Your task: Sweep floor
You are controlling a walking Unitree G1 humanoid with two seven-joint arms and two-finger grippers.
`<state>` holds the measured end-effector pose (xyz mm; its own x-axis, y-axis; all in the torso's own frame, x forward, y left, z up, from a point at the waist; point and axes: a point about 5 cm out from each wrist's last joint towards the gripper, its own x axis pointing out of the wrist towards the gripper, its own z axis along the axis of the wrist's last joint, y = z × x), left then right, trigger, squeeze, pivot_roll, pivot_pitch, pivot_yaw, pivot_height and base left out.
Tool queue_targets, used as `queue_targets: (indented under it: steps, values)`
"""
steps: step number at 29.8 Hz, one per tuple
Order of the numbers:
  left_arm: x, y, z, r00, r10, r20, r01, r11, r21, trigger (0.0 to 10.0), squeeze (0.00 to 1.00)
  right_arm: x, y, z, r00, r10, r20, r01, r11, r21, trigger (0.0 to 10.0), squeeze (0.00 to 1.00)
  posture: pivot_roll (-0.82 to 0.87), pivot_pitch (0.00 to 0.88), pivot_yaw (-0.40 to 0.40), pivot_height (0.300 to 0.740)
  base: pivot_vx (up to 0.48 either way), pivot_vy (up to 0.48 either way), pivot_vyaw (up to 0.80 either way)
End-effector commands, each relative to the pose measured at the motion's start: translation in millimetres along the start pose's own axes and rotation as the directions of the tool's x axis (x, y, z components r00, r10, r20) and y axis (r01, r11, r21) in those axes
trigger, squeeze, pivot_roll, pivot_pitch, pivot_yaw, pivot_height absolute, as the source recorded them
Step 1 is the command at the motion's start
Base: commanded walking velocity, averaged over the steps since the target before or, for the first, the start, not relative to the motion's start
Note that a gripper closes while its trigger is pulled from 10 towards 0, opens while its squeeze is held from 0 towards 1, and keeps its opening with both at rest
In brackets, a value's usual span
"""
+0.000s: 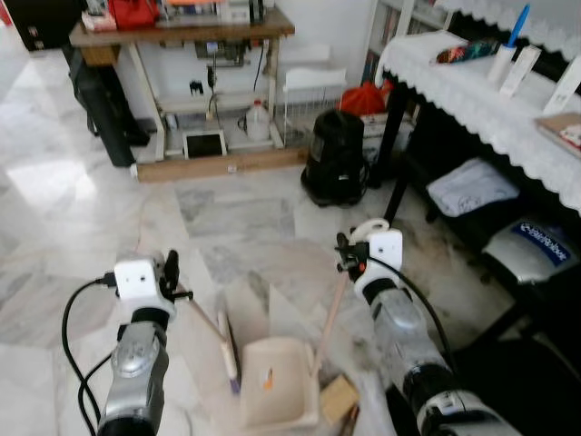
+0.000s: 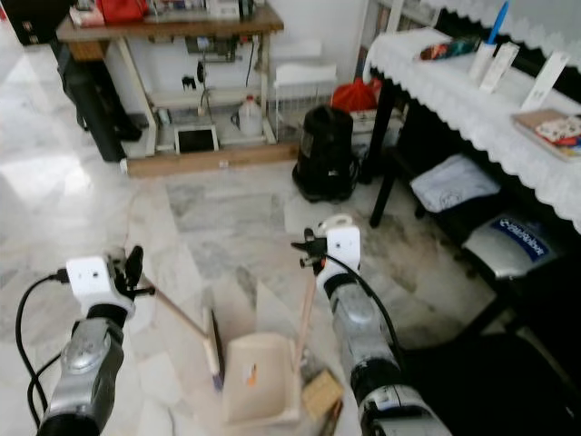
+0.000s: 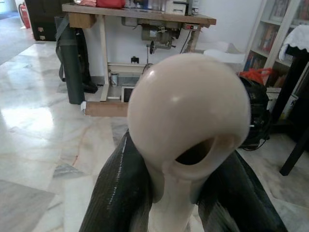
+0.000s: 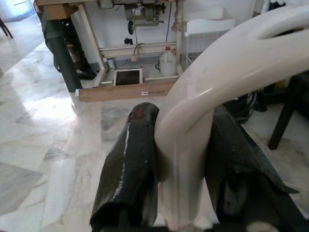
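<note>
A cream dustpan (image 1: 277,386) stands on the marble floor between my arms, with a small orange scrap (image 1: 268,378) inside it. Its long handle (image 1: 331,313) rises to my right gripper (image 1: 348,252), which is shut on the handle's looped top (image 4: 207,92); black fingers (image 4: 128,164) press on both sides. A small cream broom (image 1: 231,356) rests its head at the pan's left edge. Its thin handle (image 1: 204,313) slants up to my left gripper (image 1: 172,271), shut just below the handle's rounded knob (image 3: 188,106). A brown block (image 1: 338,398) lies right of the pan.
A black canister (image 1: 336,156) stands ahead on the right, beside the dark leg of a lace-covered table (image 1: 472,86) with cushions (image 1: 472,186) under it. Farther back are a wooden sewing table (image 1: 182,32), a wooden plank (image 1: 222,164), a water jug (image 1: 258,120) and a black bag (image 1: 100,100).
</note>
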<state>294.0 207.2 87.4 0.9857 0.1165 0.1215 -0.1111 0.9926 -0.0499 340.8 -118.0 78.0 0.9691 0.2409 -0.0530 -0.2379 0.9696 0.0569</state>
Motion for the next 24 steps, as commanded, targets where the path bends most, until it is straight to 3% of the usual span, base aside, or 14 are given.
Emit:
queue_targets:
  steps: [1,24]
  values:
    - [4.5,5.0,12.1,0.998,0.011,0.061,-0.012,1.000,0.012,10.0,0.00,5.4,7.9,10.7,0.999,0.024,0.045,-0.025,1.000,0.010,10.0,0.00,-0.01,0.000,0.009,0.740,0.000,0.000,-0.80]
    - [4.9,4.3,13.3,0.998,0.009,0.068,-0.010,1.000,0.013,10.0,0.00,6.0,9.8,13.0,0.998,0.040,0.057,-0.041,0.999,0.005,10.0,0.00,-0.01,0.000,0.010,0.740,0.000,0.000,-0.80]
